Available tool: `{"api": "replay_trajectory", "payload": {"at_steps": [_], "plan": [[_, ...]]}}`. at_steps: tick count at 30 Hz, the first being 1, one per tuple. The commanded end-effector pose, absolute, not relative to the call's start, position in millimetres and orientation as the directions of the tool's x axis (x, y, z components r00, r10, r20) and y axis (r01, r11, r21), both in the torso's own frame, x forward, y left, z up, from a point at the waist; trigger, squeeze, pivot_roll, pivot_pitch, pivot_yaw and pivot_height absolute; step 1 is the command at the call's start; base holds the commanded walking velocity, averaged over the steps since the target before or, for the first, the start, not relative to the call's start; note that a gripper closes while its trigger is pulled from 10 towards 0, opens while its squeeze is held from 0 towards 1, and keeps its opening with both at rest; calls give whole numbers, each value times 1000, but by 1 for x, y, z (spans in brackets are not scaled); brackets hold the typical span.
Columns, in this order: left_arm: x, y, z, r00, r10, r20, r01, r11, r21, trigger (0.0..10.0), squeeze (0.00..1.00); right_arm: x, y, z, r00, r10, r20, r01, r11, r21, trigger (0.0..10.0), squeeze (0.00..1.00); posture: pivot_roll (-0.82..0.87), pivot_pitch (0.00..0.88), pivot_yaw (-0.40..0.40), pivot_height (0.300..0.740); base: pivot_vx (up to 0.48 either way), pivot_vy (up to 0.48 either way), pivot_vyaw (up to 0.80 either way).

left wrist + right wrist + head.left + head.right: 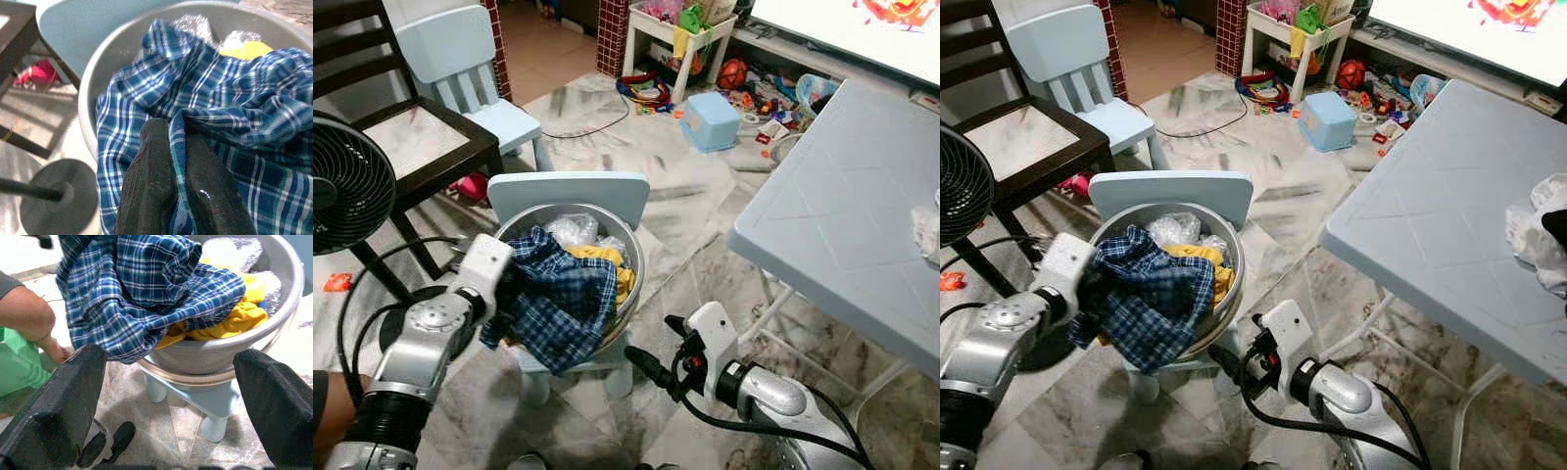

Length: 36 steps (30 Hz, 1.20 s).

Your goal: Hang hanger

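The left hand (178,181) was at the near left rim of a grey metal basin (628,257) and had its two black fingers (151,186) pressed together on a fold of a blue plaid shirt (558,299); in the left wrist view the cloth ran up between the fingers and over them. The shirt was draped over the front and left edge of the basin, part of it hanging down outside the rim. Beneath and behind it in the basin lay a yellow garment (607,257) and some crumpled clear plastic (573,228). The basin sat on the seat of a small pale blue child's chair (570,192), whose backrest rose just behind it. The right hand (651,367) was lower and in front of the chair, near its right front leg, touching nothing; the right wrist view showed its fingers (54,406) spread wide apart, with the basin and the hanging shirt framed between them. No hanger could be made out in any view, so where the task's thing was I cannot tell. To the robot's left stood a black fan (347,186) and a dark wooden chair (411,137), with a second pale blue chair (460,59) behind. A light blue counter (847,206) was to the right, a white cloth (1538,235) lying near its far edge. Toys (744,83) were scattered on the marble floor (675,176) beyond. A person's leg (24,313) showed in the right wrist view beside the shirt.
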<state>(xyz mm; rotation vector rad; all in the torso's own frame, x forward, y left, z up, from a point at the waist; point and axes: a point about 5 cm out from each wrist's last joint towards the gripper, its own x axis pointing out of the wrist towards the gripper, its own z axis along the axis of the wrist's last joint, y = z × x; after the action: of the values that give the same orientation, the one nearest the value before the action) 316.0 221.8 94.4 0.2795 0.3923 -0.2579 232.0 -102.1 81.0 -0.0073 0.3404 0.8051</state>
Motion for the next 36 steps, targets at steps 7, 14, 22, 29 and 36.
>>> {"api": "replay_trajectory", "payload": {"at_steps": [7,14,22,29,36], "plan": [[330,227,100,941,-101,-323,179,959,221,0,0,234,-107,86,662,691,-290,-700,709,90,10000,0,73,156,-137,740,0,0,0],[328,185,96,793,-418,-444,540,820,192,0,0,238,-106,94,659,699,-279,-721,692,32,10000,0,66,147,-132,740,0,0,0],[312,162,80,620,-537,-572,755,608,247,0,0,240,-107,97,676,684,-275,-719,694,-43,10000,0,60,146,-128,740,0,0,0],[327,185,81,800,-351,-487,548,759,353,10000,1000,241,-106,99,676,686,-268,-723,689,-62,10000,0,63,146,-132,740,0,0,0],[333,194,97,879,-286,-381,430,822,373,10000,1000,243,-105,100,670,692,-269,-731,677,-79,10000,0,73,145,-133,740,0,0,0]]}}
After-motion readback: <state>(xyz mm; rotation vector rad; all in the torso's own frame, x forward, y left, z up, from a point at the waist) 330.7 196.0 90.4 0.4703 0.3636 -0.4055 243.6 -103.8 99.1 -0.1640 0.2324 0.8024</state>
